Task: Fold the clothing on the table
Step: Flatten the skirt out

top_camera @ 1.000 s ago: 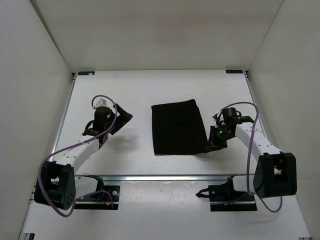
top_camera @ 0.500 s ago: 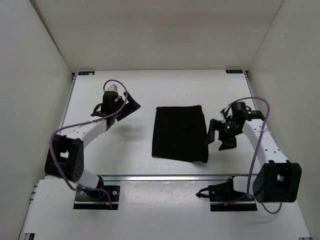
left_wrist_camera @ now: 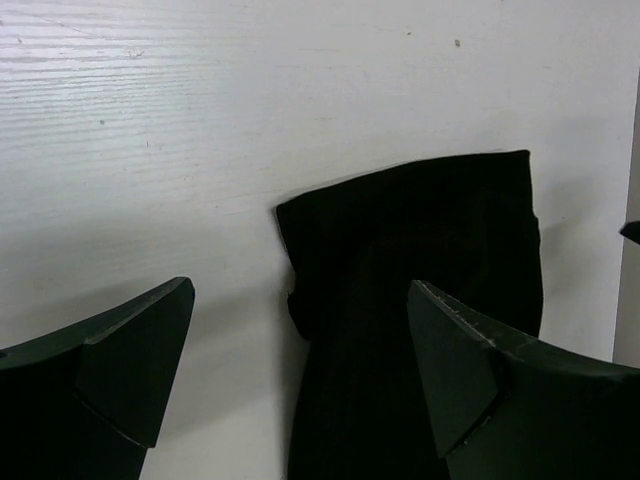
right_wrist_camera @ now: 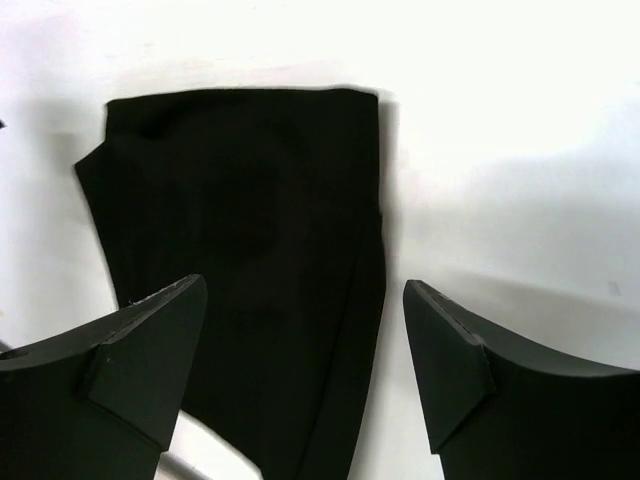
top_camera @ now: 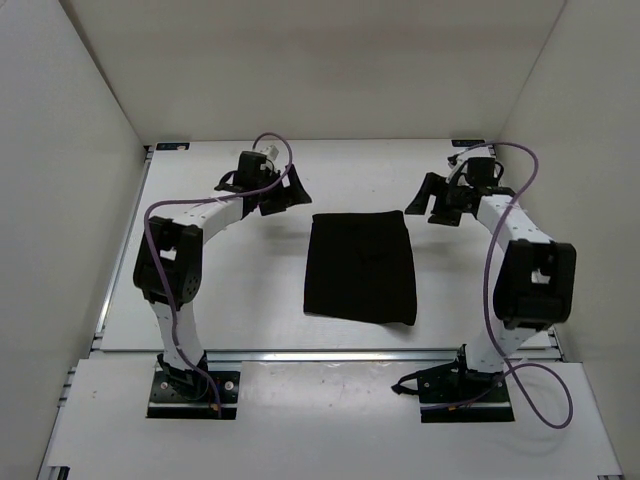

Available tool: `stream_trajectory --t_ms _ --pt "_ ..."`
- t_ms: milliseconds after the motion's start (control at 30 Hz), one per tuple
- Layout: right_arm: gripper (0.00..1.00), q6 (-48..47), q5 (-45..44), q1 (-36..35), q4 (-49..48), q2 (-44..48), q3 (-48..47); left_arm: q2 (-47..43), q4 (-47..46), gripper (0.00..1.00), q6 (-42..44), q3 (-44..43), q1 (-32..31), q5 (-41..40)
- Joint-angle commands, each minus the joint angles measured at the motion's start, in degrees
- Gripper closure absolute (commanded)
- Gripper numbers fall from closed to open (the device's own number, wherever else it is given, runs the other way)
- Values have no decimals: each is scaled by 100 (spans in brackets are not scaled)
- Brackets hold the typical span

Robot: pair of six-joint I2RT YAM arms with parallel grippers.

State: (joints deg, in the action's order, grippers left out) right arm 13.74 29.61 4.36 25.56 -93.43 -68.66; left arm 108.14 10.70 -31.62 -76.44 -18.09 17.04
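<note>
A: Table (top_camera: 220,300)?
B: White, flat, bearing the clothing (top_camera: 360,265): black rectangle, lying flat near the middle.
A: Left gripper (top_camera: 283,190)?
B: Spread wide, gripping nothing, just off the cloth's far left corner.
A: Right gripper (top_camera: 438,202)?
B: Spread too, empty, near the far right corner, apart from the fabric.

1 clothing (top_camera: 360,268), 1 table (top_camera: 240,290), 2 grippers: left gripper (top_camera: 287,193), right gripper (top_camera: 436,203).

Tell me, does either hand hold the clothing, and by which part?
Nothing is held: the left hand and right hand are open, apart from the clothing.
</note>
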Motion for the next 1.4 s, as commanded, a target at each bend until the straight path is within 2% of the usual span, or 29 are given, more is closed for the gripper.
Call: stream_trajectory --t_ms 0,100,200,433,633,900,1067,1267,1367 --pt "24 -142 27 -216 -825 -552 -445 233 -76 1 200 -283 42 300" --pt "21 -292 -227 -383 -738 -1115 -962 532 -777 1 -142 -169 77 668" --pt "19 -390 -357 -401 -387 -1713 -1735 752 -1270 2 -458 -116 51 695" --pt "21 -618 -807 -568 396 -2680 -2889 1394 -1606 6 -837 -582 -160 1082" --pt "24 -714 -587 -445 625 -2856 -2776 1649 -1826 8 -1101 -617 -335 1232" --pt "24 -689 -447 -462 441 -2996 -2459 1509 -1641 11 -1004 -363 -485 793" --pt "32 -724 -324 -533 581 -3366 -2897 1438 -1641 16 -970 -248 -477 696" --pt "41 -811 -350 -585 792 -3744 -3276 1394 -1465 33 -917 -196 -476 520" --pt "47 -767 -332 -560 932 -3850 -3460 1403 -1431 37 -891 -231 -485 537"
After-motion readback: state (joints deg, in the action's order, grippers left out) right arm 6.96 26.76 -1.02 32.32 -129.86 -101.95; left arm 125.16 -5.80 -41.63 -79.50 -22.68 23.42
